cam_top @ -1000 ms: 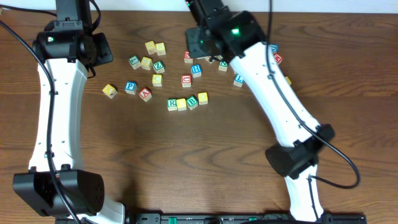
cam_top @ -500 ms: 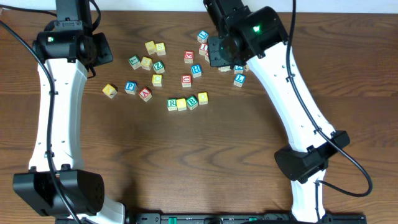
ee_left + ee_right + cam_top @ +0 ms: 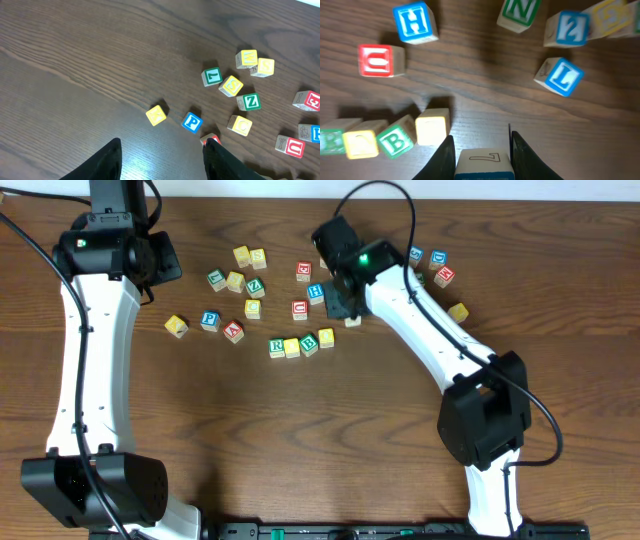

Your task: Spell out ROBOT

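Carrying the final letter is the step in hand. The right gripper [image 3: 482, 150] is closed partway on the small wooden cube with the blue-bordered T [image 3: 484, 161], one finger on each side face, low over the dark wooden table [image 3: 300, 440]. The cube does not touch the table.

The row lies about midway between the table's far and near edges: green-bordered R cube [image 3: 329, 140], first yellow-faced cube [image 3: 360, 144], green-bordered B cube [image 3: 395, 141], second yellow-faced cube [image 3: 431, 127]. Its long axis runs left to right, the right end tilted slightly toward the far edge.

The held cube has no long axis, and its letter face points up. It probably needs setting down touching the second yellow-faced cube, in line, before release. The left gripper [image 3: 162, 160] hangs half open and empty near the far left corner.
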